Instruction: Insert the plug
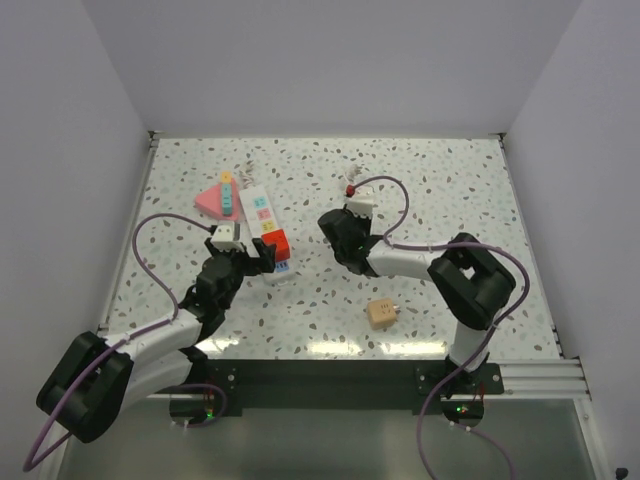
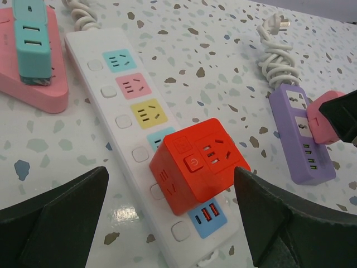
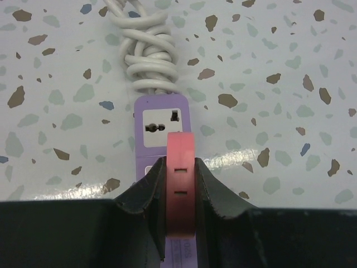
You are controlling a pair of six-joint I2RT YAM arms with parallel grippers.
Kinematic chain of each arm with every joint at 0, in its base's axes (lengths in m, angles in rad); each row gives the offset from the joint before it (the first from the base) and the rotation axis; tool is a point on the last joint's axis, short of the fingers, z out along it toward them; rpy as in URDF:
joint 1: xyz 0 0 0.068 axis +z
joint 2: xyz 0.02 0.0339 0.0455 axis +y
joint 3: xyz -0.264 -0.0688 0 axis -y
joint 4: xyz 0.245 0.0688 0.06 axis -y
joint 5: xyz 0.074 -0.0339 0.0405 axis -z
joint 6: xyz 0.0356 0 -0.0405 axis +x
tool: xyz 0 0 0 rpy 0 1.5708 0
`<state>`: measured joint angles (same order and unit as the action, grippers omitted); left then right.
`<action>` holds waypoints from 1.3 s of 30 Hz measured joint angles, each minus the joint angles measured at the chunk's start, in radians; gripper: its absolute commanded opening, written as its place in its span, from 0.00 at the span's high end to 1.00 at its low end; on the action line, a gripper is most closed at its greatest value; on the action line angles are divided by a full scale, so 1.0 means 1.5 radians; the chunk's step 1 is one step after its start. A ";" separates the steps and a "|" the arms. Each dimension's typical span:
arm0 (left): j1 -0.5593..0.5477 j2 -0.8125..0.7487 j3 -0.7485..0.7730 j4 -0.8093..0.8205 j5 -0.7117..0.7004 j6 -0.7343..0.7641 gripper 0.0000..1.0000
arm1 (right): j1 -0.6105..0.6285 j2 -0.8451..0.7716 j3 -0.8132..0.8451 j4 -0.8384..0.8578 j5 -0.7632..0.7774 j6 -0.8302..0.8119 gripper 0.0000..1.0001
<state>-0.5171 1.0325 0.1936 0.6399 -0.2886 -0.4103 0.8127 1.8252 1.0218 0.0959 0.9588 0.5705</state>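
Where the top view looks down, right claw [image 1: 351,197]: closed on the plug [image 1: 350,189], at the far middle of the table [image 1: 460,200].
Plug, top view: hidden under the right claw.
Left claw [image 1: 249,258]: wide open, 1 finger on each side of the red cube adapter [image 1: 277,243], touching nothing.
White power strip [image 1: 262,212]: lies lengthwise, with the red cube adapter sitting on its near end.
Pink triangle [image 1: 207,200]: just left of the white power strip, with a teal strip [image 1: 228,193] lying on it.
Tan cube [image 1: 380,313]: alone near the right arm's base, well apart from the rest.
Left wrist view, purple strip [image 2: 298,137]: flat on the table at the right, with the plug over its middle and 1 socket free beyond it.
Right wrist view, plug: a flat pink piece seen edge-on, with 2 small slots in its rim. It is pinched upright between 2 black fingers [image 3: 142,190] over the purple strip's 2nd socket. I cannot tell whether its pins are in.
White cord [image 3: 142,53]: coiled in a bundle at the purple strip's far end.
Table surface: glossy white, flecked with grey, brown and blue.
Room: plain pale walls [image 1: 330,60] on 3 sides.
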 measured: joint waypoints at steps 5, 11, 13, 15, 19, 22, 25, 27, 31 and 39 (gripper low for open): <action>-0.001 -0.001 0.000 0.000 0.004 0.001 0.00 | -0.005 -0.011 -0.012 -0.006 -0.065 -0.033 0.38; -0.125 -0.007 0.002 0.003 -0.066 0.043 0.01 | -0.005 -0.060 -0.043 -0.007 -0.139 -0.072 0.23; -0.161 -0.005 0.002 0.006 -0.074 0.060 0.01 | -0.005 -0.102 -0.058 -0.003 -0.156 -0.083 0.18; -0.175 -0.002 0.002 0.011 -0.076 0.075 0.01 | -0.005 -0.146 -0.071 0.003 -0.168 -0.091 0.14; -0.214 -0.008 -0.008 0.052 -0.069 0.098 0.02 | -0.005 -0.256 -0.112 0.024 -0.181 -0.102 0.11; -0.267 -0.005 -0.019 0.091 -0.051 0.124 0.02 | -0.006 -0.336 -0.153 0.032 -0.181 -0.105 0.09; -0.330 0.031 -0.019 0.146 -0.024 0.152 0.02 | -0.016 -0.401 -0.196 0.035 -0.182 -0.105 0.04; -0.366 0.072 -0.018 0.184 0.003 0.167 0.02 | -0.029 -0.438 -0.227 0.036 -0.185 -0.104 0.01; -0.413 0.178 -0.006 0.255 0.063 0.183 0.01 | -0.058 -0.490 -0.278 0.041 -0.212 -0.104 0.01; -0.468 0.367 0.103 0.331 0.132 0.202 0.01 | -0.102 -0.504 -0.317 0.057 -0.266 -0.104 0.01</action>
<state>-1.2190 1.5833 0.3481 1.1366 -0.0910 -0.1070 0.6601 1.0687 0.5457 0.1810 0.5594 0.4149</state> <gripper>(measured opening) 0.990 0.987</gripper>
